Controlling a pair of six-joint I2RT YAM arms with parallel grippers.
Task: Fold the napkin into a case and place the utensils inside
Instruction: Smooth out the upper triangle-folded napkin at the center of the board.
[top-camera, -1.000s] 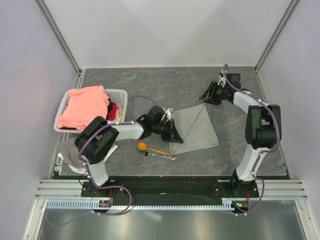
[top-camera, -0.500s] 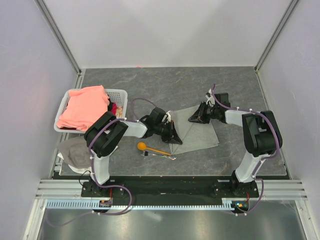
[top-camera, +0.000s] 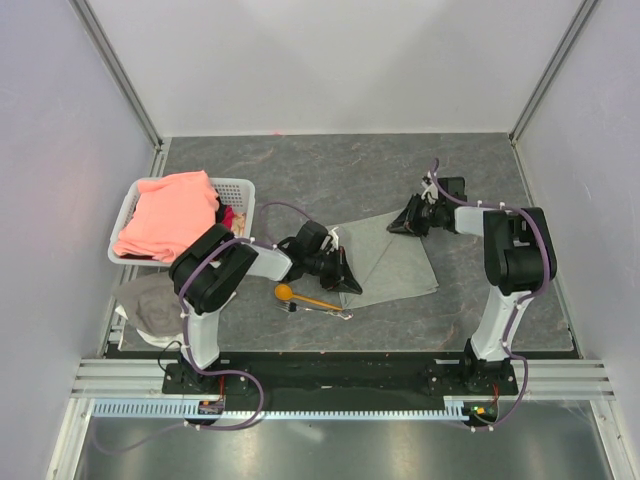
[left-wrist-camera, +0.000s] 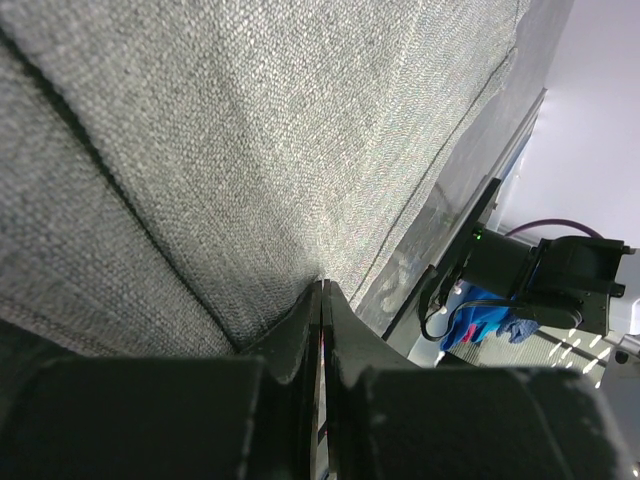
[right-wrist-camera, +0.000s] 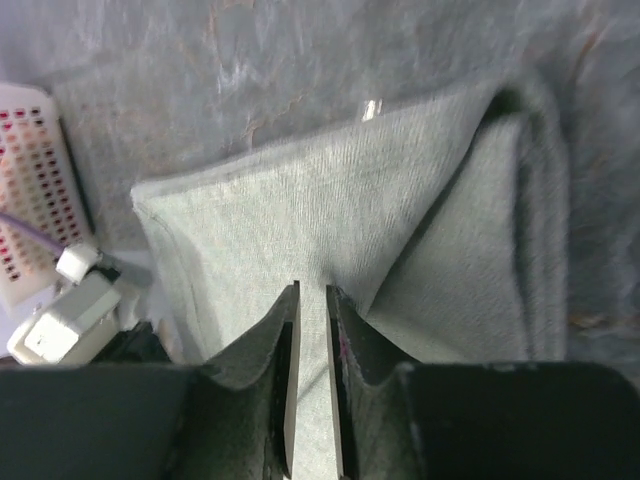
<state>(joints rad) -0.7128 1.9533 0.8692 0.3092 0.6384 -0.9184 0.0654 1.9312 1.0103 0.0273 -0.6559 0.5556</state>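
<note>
Dark grey mottled worktop (top-camera: 330, 170) between pale walls, seen from above. One plain light grey cloth napkin (top-camera: 395, 265) right of centre, partly folded with flaps laid over one another. Main crease diagonal, from the far-right corner down toward the near-left edge. One small orange plastic spoon (top-camera: 300, 297) just left of the napkin's near-left corner, long axis left to right, round bowl to the left, handle tip toward the cloth. One slim silvery metal fork (top-camera: 335, 313) just beside the spoon on the near side, roughly parallel; too thin to tell tines from handle. One white plastic basket (top-camera: 240, 185) at the left side, one salmon-pink cloth (top-camera: 170, 210) heaped in it above the rim. One whitish-grey rag (top-camera: 145, 300) near the basket, partly under the left arm. Two arms: left hand (top-camera: 343, 272) at the napkin's left edge, right hand (top-camera: 400, 225) at its far-right corner.

Left wrist view: grey weave of the napkin (left-wrist-camera: 300, 130) across most of the frame. Left hand (left-wrist-camera: 320, 290) clamped tight, fingertips meeting on a ridge of the cloth.

Right wrist view: napkin (right-wrist-camera: 300, 210) spread below on the worktop (right-wrist-camera: 200, 80), one flap folded over at the right. Right hand (right-wrist-camera: 312, 300) nearly closed, fingers (right-wrist-camera: 275, 340) slightly apart above the napkin with nothing between them. Corner of the basket (right-wrist-camera: 35, 200) at the left edge.
</note>
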